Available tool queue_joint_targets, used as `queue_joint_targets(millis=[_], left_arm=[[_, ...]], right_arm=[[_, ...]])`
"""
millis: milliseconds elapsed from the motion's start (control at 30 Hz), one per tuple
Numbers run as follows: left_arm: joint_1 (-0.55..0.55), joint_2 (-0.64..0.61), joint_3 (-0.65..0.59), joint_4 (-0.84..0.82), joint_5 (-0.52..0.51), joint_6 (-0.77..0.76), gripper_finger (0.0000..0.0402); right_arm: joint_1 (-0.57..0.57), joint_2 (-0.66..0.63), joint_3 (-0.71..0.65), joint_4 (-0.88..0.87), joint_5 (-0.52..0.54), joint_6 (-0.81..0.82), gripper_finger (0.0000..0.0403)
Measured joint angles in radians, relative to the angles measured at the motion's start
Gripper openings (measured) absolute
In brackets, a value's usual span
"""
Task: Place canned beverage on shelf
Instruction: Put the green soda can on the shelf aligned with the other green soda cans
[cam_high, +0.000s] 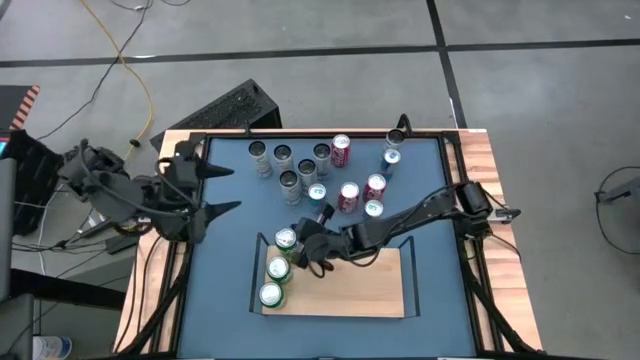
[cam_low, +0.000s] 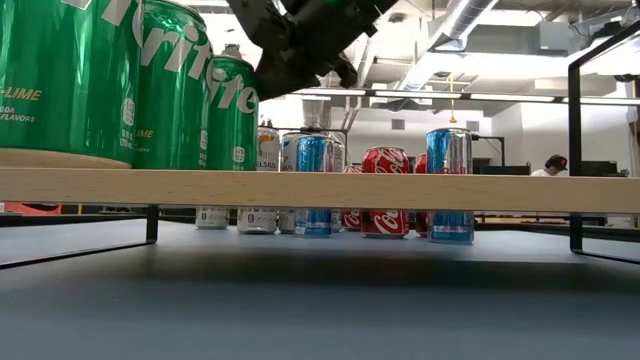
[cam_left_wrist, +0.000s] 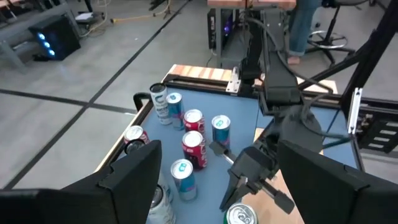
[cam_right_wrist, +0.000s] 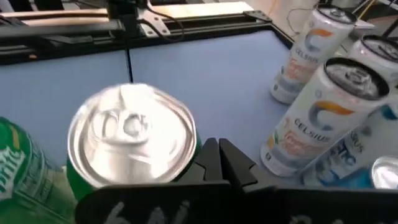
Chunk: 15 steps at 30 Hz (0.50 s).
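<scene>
The light-wood shelf (cam_high: 350, 285) with black end rails lies near the table's front, and its board (cam_low: 350, 190) stands raised above the blue top. Three green cans stand upright in a row on its left end (cam_high: 285, 240) (cam_high: 278, 268) (cam_high: 270, 294). My right gripper (cam_high: 306, 250) (cam_right_wrist: 217, 158) is shut, with its fingertips right beside the upper wall of the farthest green can (cam_right_wrist: 130, 134), on the side toward the table's right. My left gripper (cam_high: 222, 188) hangs open and empty above the table's left edge. My right gripper's shut fingertips (cam_right_wrist: 208, 155) stand slanting down beside the farthest green can, just under its rim (cam_right_wrist: 194, 146). I cannot tell whether they touch it. The can stands upright on the shelf.
A cluster of silver (cam_high: 283, 153), red (cam_high: 348, 197) and blue (cam_high: 392, 160) cans stands on the blue table between the shelf and the far edge. The shelf's middle and right part is bare wood. Black rails (cam_high: 460, 200) run along the table's sides.
</scene>
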Motion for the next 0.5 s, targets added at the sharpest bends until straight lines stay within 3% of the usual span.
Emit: queue_joint_targets(millis=[233, 500], left_arm=[[-0.029, -0.010, 0.000, 0.001, -0.016, -0.003, 0.0304], [-0.034, -0.010, 0.000, 0.002, -0.016, -0.003, 0.0304]], right_arm=[[0.005, 0.001, 0.000, -0.010, -0.008, 0.046, 0.0000], [-0.010, 0.001, 0.000, -0.001, -0.088, 0.022, 0.0000]])
